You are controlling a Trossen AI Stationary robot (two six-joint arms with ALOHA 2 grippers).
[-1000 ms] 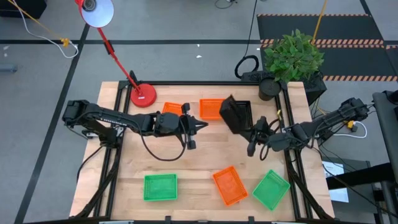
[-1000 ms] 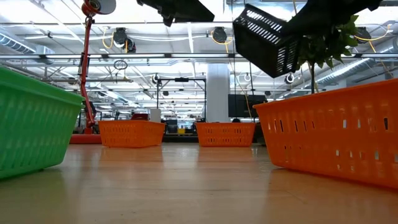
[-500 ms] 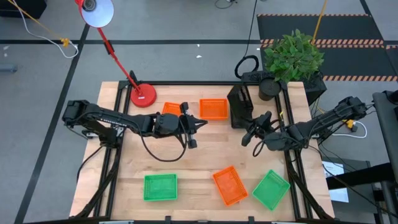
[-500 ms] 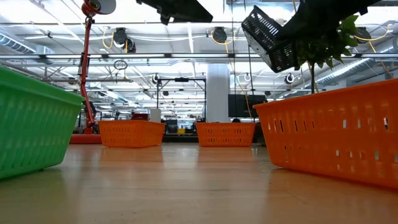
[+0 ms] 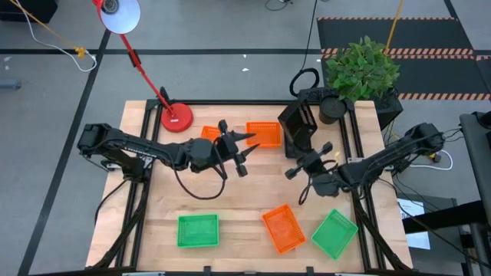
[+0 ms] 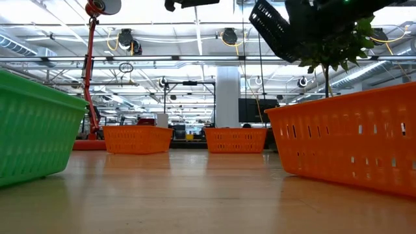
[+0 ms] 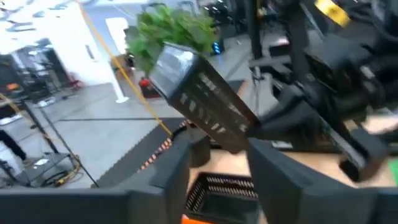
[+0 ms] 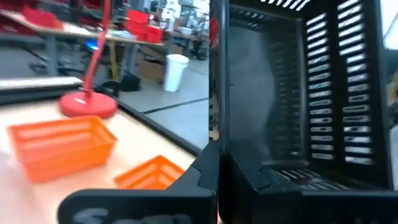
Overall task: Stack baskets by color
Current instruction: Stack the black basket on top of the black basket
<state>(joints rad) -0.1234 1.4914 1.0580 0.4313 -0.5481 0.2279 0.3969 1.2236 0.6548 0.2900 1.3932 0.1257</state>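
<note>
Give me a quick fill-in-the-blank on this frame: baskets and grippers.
1. The right gripper holds a ___ basket clear of the table.
2. The left gripper is ___ and holds nothing.
3. The two green baskets lie along the table's ___ edge.

Missing words: black; open; near

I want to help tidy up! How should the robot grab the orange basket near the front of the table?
Probably by one long rim wall of the orange basket, coming straight down from above: it sits upright, open side up, apart from the green basket, so one jaw fits inside.
</note>
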